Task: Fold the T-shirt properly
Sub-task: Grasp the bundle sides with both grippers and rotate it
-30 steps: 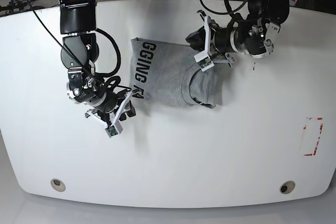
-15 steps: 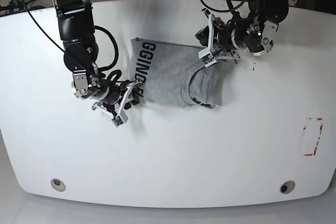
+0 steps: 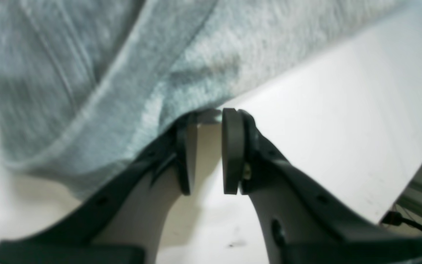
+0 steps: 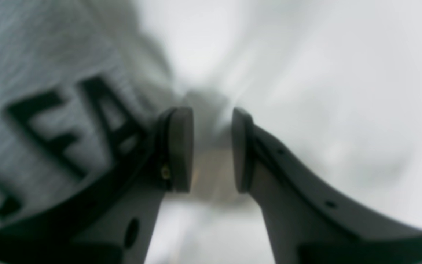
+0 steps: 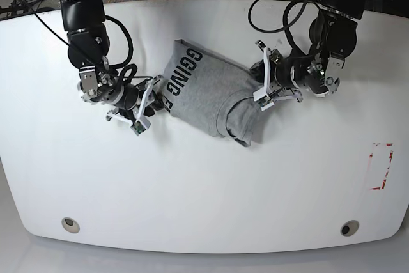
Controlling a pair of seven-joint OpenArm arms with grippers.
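The grey T-shirt [image 5: 204, 91] lies folded and slanted at mid-table, with black letters "GGING" showing on its left part. My left gripper [image 5: 262, 96] is at its right edge; in the left wrist view the gripper [image 3: 209, 150] is nearly closed, with the edge of the T-shirt [image 3: 123, 66] pinched at its tips. My right gripper [image 5: 152, 103] is at the shirt's left edge. In the blurred right wrist view only the white table shows between the gripper's narrow jaws, beside the T-shirt [image 4: 31, 73] lettering "FA".
The white table [image 5: 204, 183] has a red tape rectangle [image 5: 381, 166] near its right edge and two round holes [image 5: 70, 224] [image 5: 349, 228] near the front. Cables and dark equipment lie behind the far edge.
The shirt has turned and now lies slanted, its left end farther back and right. My left gripper moved down toward the front. My right gripper moved up against the shirt's left edge.
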